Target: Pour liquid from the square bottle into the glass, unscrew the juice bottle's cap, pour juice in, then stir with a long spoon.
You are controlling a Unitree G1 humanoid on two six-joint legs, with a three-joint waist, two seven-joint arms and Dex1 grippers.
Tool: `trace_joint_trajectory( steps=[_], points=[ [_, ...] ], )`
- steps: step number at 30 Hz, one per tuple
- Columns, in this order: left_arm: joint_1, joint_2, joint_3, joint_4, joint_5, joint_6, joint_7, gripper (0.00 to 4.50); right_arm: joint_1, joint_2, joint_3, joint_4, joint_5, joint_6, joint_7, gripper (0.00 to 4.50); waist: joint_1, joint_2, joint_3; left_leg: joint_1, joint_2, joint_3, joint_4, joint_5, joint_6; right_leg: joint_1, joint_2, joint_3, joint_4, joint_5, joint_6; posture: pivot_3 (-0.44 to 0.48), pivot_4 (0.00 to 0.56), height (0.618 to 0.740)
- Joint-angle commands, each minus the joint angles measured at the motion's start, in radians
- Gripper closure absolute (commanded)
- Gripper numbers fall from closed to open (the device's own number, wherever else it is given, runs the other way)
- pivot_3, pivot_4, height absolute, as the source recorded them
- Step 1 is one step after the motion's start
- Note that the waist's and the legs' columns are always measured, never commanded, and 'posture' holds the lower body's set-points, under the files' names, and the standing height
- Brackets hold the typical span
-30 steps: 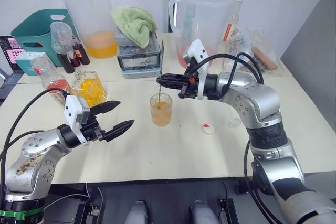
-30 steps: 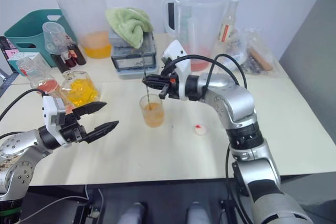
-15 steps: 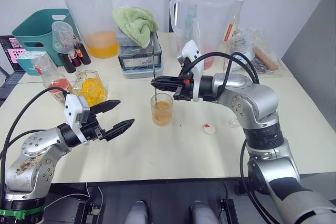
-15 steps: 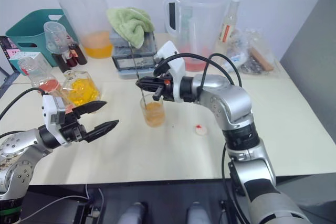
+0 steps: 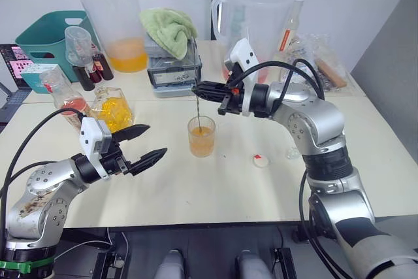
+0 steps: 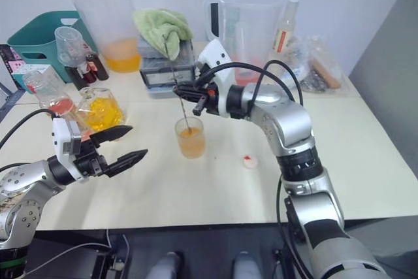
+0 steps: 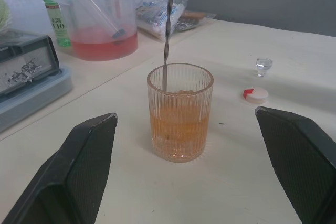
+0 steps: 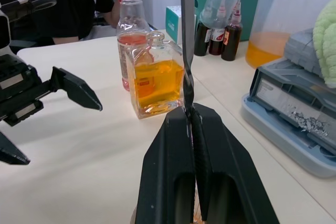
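Observation:
The ribbed glass [image 5: 201,136] stands mid-table, about half full of orange liquid. My right gripper [image 5: 198,88] hovers just above it, shut on the long spoon [image 5: 198,110], whose lower end dips inside the glass [image 7: 180,113]. In the right wrist view the twisted spoon shaft [image 8: 185,35] rises from between the closed fingers. My left gripper [image 5: 147,144] hangs open to the left of the glass, holding nothing. At the left stand the square bottle [image 5: 112,110] with orange liquid and the uncapped juice bottle [image 5: 62,96]. The white cap [image 5: 260,160] lies to the right of the glass.
Two big clear pitchers [image 5: 114,17] [image 5: 251,21], a green towel [image 5: 168,29] on a grey box, and a teal bin [image 5: 46,37] line the back. A small clear stopper [image 5: 292,153] sits near the cap. A seated person [image 8: 68,3] is beyond the table.
My right gripper swung the spoon left over the glass, then back right and a little higher. The left arm has stayed still.

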Motion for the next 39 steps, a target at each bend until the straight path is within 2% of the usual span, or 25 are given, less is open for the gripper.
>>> trace_joint_trajectory(
  steps=[1,6,11,16,24,28,33,39],
  points=[
    [-0.014,0.012,0.019,-0.026,-0.009,-0.003,0.002,0.04,-0.003,-0.007,-0.026,-0.074,0.055,0.045,0.019,4.5,0.0,0.0,0.0,0.0,0.0,0.0,0.0,0.0,0.0,0.0,0.0,0.0,0.0,0.0,0.0,0.0,0.15,0.74],
    [-0.014,0.012,0.018,-0.028,-0.01,0.0,0.003,0.04,0.015,0.038,-0.056,-0.106,0.113,0.103,-0.018,4.5,-0.002,0.0,0.0,0.0,0.0,0.0,0.0,0.0,0.0,0.0,0.0,0.0,0.0,0.0,0.0,0.0,0.15,0.74],
    [-0.018,0.014,0.021,-0.031,-0.013,0.003,0.007,0.04,0.04,0.079,-0.07,-0.078,0.103,0.064,-0.058,4.5,-0.001,0.0,0.0,0.0,0.0,0.0,0.0,0.0,0.0,0.0,0.0,0.0,0.0,0.0,0.0,0.0,0.15,0.74],
    [-0.019,0.013,0.023,-0.032,-0.016,0.005,0.009,0.04,0.036,0.061,-0.081,-0.009,0.058,-0.007,-0.072,4.5,-0.001,0.0,0.0,0.0,0.0,0.0,0.0,0.0,0.0,0.0,0.0,0.0,0.0,0.0,0.0,0.0,0.15,0.74],
    [-0.019,0.008,0.018,-0.028,-0.013,0.005,0.007,0.04,0.008,0.012,-0.141,-0.084,0.16,0.049,-0.02,4.5,-0.001,0.0,0.0,0.0,0.0,0.0,0.0,0.0,0.0,0.0,0.0,0.0,0.0,0.0,0.0,0.0,0.15,0.74],
    [-0.013,0.006,0.02,-0.027,-0.015,0.005,0.005,0.04,-0.034,0.018,-0.242,-0.117,0.281,0.141,-0.067,4.5,-0.001,0.0,0.0,0.0,0.0,0.0,0.0,0.0,0.0,0.0,0.0,0.0,0.0,0.0,0.0,0.0,0.15,0.74],
    [-0.005,0.006,0.025,-0.026,-0.017,0.002,-0.001,0.04,-0.053,-0.002,-0.302,-0.128,0.349,0.205,-0.125,4.5,0.0,0.0,0.0,0.0,0.0,0.0,0.0,0.0,0.0,0.0,0.0,0.0,0.0,0.0,0.0,0.0,0.15,0.74],
    [0.016,0.017,0.04,-0.024,-0.017,-0.005,-0.023,0.04,-0.117,-0.088,-0.45,-0.099,0.556,0.527,-0.268,4.5,0.003,0.0,0.0,-0.001,0.0,0.0,0.0,0.0,0.0,0.0,0.0,0.0,0.0,0.0,0.0,0.0,0.15,0.74]
  ],
)
